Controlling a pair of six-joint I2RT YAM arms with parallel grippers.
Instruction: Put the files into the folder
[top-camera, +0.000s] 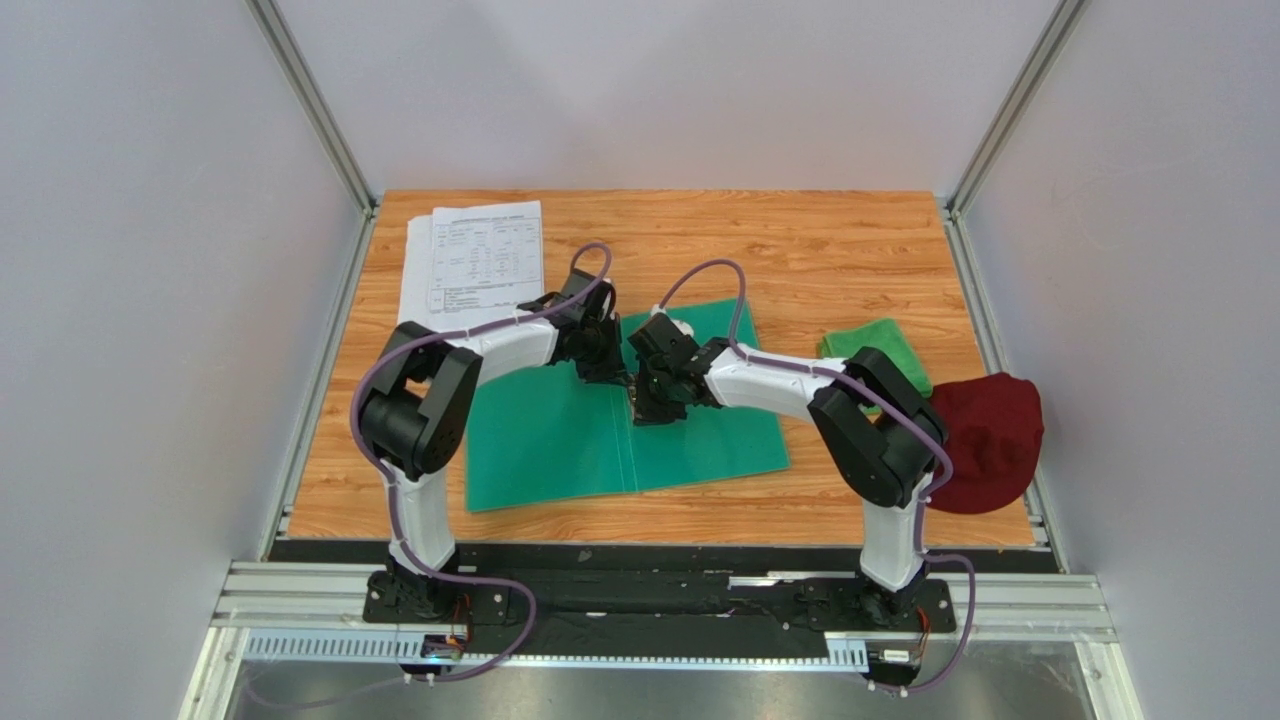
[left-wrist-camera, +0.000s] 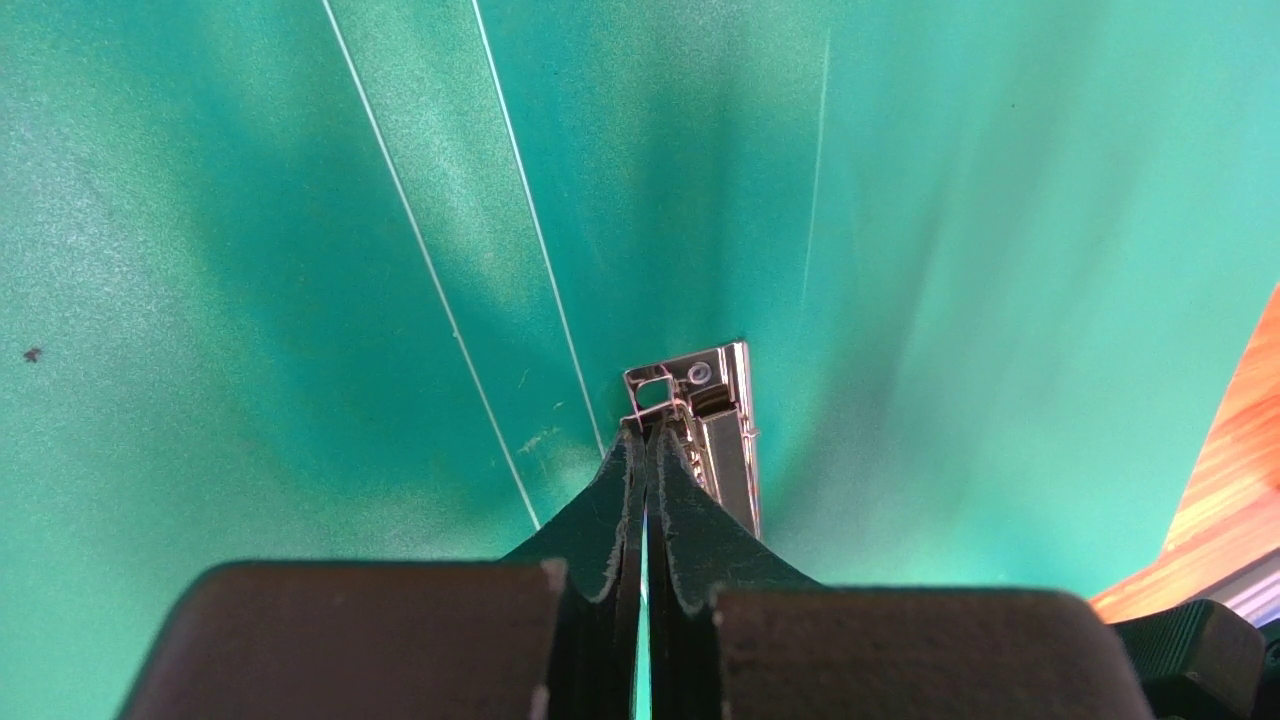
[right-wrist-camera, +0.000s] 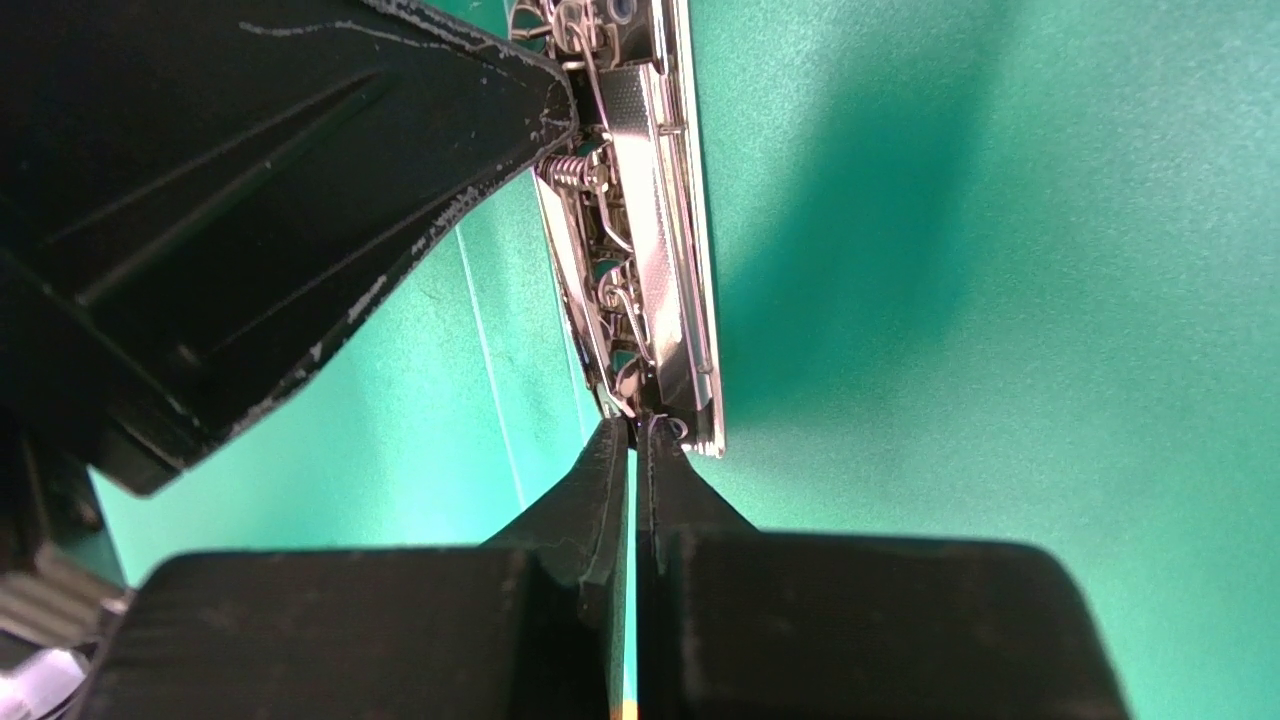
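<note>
Figure: two claws meeting at the spring clip (left-wrist-camera: 718, 420) of the open teal folder (top-camera: 541, 435).
The left claw (left-wrist-camera: 646, 435) and the right claw (right-wrist-camera: 631, 428) are each pressed together, tips touching the clip. Whether either nips its wire cannot be told. The folder lies directly beneath both claws. The files (top-camera: 473, 258) rest on the worktop (top-camera: 842, 255) beyond the left claw, well apart.

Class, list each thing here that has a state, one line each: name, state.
folder: open, flat on the table
clip: inside the folder, open or clamped unclear
files: stacked flat, outside the folder
left gripper: shut, tips at the clip
right gripper: shut, tips at the clip
cloth: folded
</note>
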